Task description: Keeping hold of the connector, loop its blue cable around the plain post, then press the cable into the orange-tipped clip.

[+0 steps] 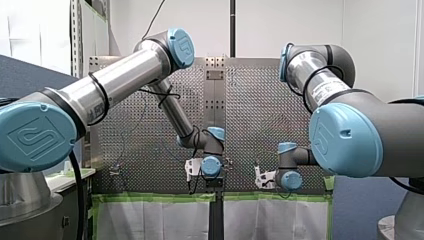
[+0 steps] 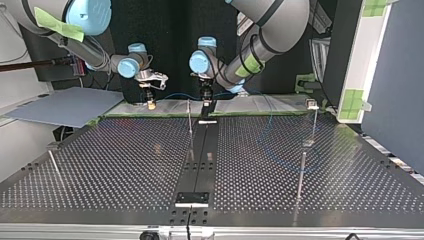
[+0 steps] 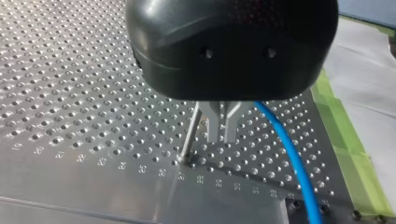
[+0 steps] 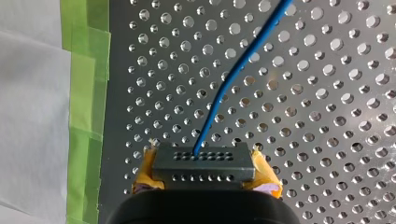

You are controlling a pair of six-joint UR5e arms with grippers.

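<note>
At the upper left of the top view my right gripper (image 2: 151, 103) hangs over the far edge of the tabletop (image 2: 125, 165). Its wrist view shows the yellow-padded fingers (image 4: 267, 179) clamped on the dark connector (image 4: 203, 163), with the blue cable (image 4: 236, 74) leaving the connector's face and running ahead over the perforations. At the upper middle stands the thin plain post (image 2: 190, 117), and just right of it is my left gripper (image 2: 206, 102). Its metal fingers (image 3: 214, 126) are drawn nearly together with nothing seen between them, and the cable passes beside them on the side away from the post. Further right a slack arc of cable lies faintly on the tabletop. At the upper right a capped post (image 2: 313, 117) may carry the clip, though I cannot make out an orange tip. The loop looks not yet made. To make it well, hold the connector firmly, feed the slack gently, carry the cable low around the post, and avoid any tug that would bend the post.
</note>
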